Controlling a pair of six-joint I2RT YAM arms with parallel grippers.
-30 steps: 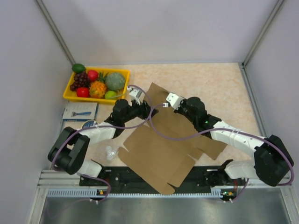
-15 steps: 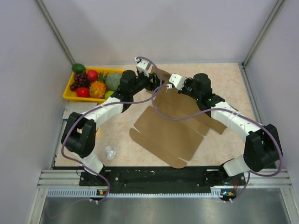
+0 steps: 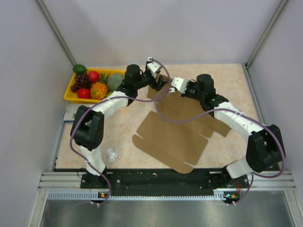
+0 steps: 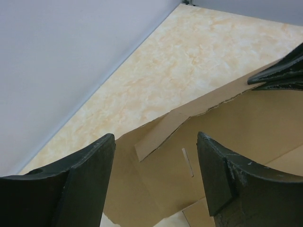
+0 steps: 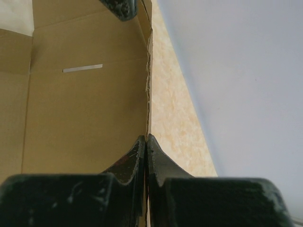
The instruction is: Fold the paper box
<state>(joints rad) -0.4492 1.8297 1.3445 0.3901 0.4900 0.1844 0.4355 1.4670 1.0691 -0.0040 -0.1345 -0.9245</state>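
Far left: yellow tray [image 3: 69,98] of fruit against the wall. Centre: the paper box [image 3: 175,137], unfolded brown cardboard, is held up off the marbled table [image 3: 227,80] at its far edge, between the two arms, its near flaps towards the bases. Left gripper [image 4: 156,142] hovers above the box's far edge with fingers [image 4: 90,165] spread wide, gripping nothing. Just to its right, the right gripper [image 5: 146,142] has its fingertips pressed together on the far edge of the cardboard, pinching it.

Paper box [image 3: 173,137] of matt brown cardboard on a smooth, marble-patterned table [image 3: 232,78].
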